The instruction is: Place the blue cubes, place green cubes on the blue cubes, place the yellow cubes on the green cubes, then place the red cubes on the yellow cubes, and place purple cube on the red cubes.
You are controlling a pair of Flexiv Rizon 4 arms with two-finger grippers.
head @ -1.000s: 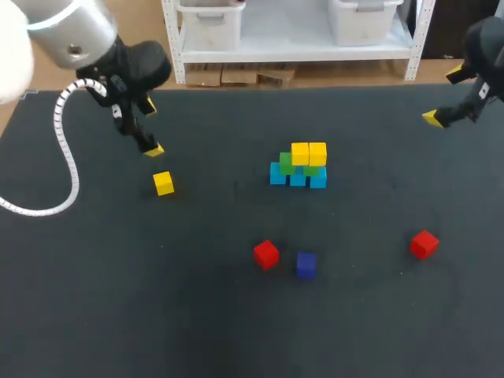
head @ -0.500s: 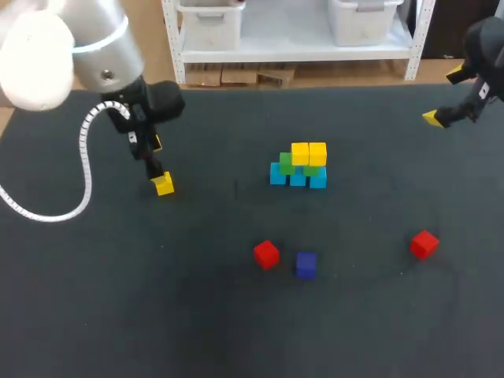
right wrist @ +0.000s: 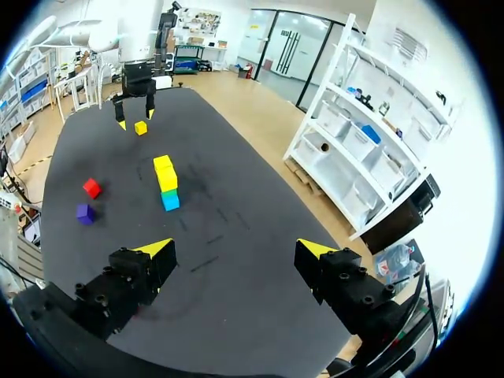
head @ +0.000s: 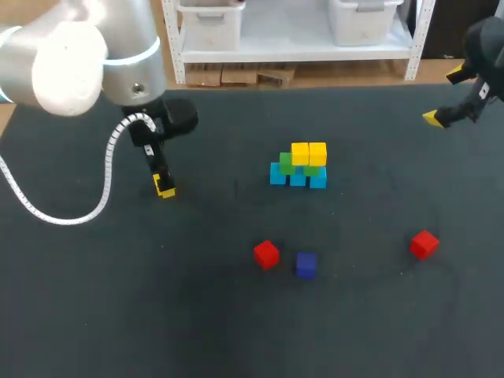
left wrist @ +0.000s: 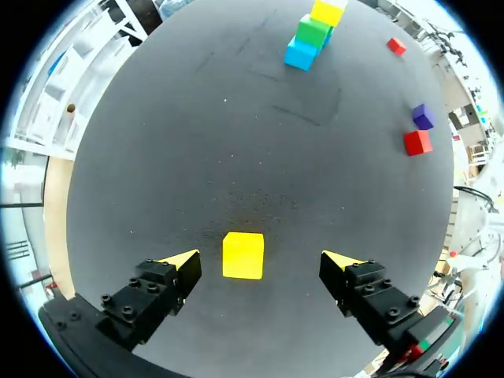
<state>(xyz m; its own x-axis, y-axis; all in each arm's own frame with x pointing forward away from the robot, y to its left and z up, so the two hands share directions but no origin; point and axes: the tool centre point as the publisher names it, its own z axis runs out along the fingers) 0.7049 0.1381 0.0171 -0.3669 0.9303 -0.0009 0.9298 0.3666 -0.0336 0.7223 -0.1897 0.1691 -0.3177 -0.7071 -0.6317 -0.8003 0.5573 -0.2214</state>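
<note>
**A:** Which step is in hand?

**B:** The yellow layer, I judge. On the table [head: 236, 339] the stack [head: 298, 165] has blue cubes at the bottom, green ones above and two yellow on top. No red or purple is on it yet.

**A:** And the arms?

**B:** The left gripper [left wrist: 261, 265] is low, well to the left of the stack. Its fingers are spread wide on either side of the loose yellow cube [left wrist: 242, 255], which sits on the table untouched by either finger. The right gripper [right wrist: 235, 250] hangs far to the right of the stack, fingers apart and empty.

**A:** What does the next move call for?

**B:** Probably closing the fingers squarely on that cube, lifting it, and carrying it right to the stack without nudging the two yellow cubes there.

**A:** What remains?

**B:** One red cube [head: 266, 254] lies nearer the robot than the stack. The purple cube [head: 306, 264] is just beside it, and the other red cube [head: 424, 244] is off to the stack's right.
</note>
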